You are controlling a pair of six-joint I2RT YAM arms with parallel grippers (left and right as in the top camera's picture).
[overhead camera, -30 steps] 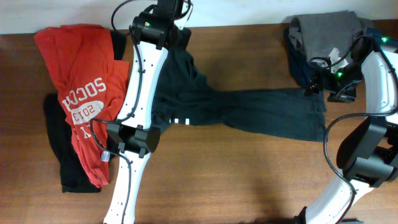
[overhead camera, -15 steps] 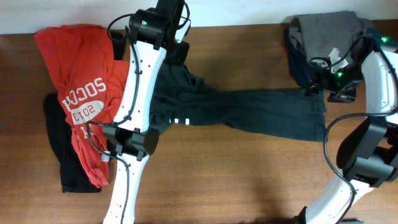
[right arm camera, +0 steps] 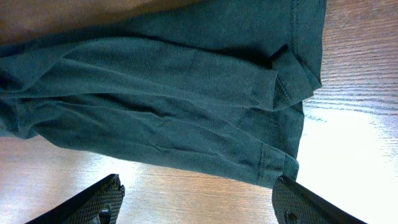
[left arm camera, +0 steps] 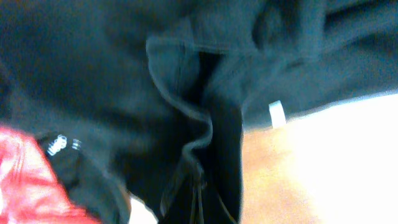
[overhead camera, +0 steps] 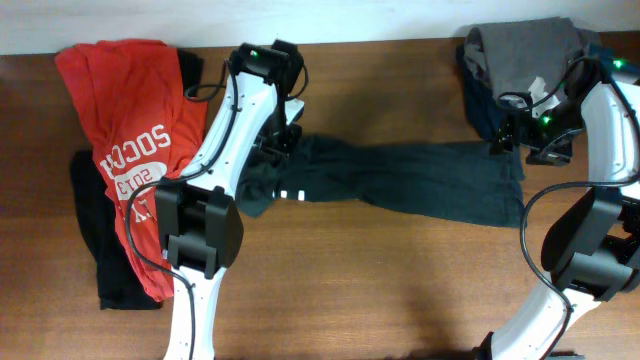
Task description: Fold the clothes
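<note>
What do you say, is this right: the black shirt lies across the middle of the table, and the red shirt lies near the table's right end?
Not quite. The red shirt lies near the table's left end, not the right; the overhead view shows it. The black shirt does lie across the middle.

The left arm [overhead camera: 222, 140] is built of long white links dotted with rows of small dark screws, joined by chunky black joint housings [overhead camera: 200, 235]. The right arm [overhead camera: 612, 130] matches it, with curved white shells and black joints, but also has small green lights. Thin black cables [overhead camera: 524, 225] loop beside both arms. In the right wrist view, the right claw [right arm camera: 198, 193] shows two matte black fingers [right arm camera: 93, 202] with rounded, wedge-shaped tips.
</note>
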